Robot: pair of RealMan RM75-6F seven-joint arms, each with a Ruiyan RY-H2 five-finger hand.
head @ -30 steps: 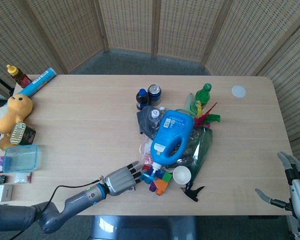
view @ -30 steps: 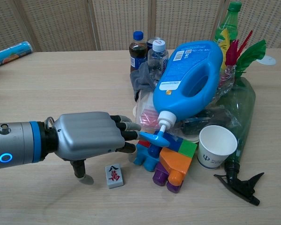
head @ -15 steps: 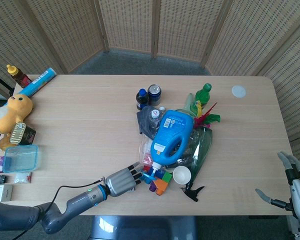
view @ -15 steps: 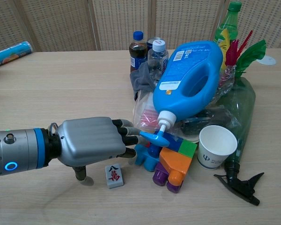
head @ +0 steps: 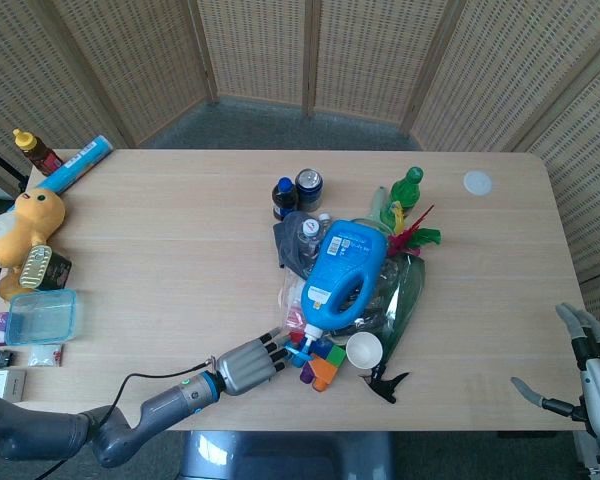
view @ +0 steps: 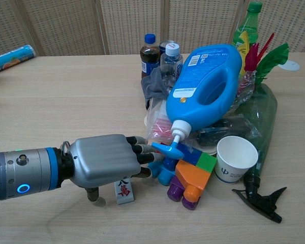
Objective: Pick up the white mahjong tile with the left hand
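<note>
Left hand: the left hand (view: pixel 105 161) is hovering palm-down low over the table (view: pixel 66 101), fingers spread and holding nothing; its thumb (view: pixel 94 194) is pointing down to the tabletop.
Tile: the white mahjong tile (view: pixel 123 191) is lying flat on the table directly under the front edge of the hand, between the thumb and the fingertips (view: pixel 145 174); whether any finger is touching it cannot be told.
Blocks: a cluster of coloured toy blocks (view: pixel 185 175) is sitting just past the fingertips.
Jug: a blue detergent jug (view: pixel 206 86) is leaning nozzle-down beyond the blocks.
Cup: a white paper cup (view: pixel 235 158) is standing farther out, past the blocks.
Right hand: the right hand (head: pixel 592 375) is waiting at the table's right edge, fingers apart and empty, well away from the tile.
</note>
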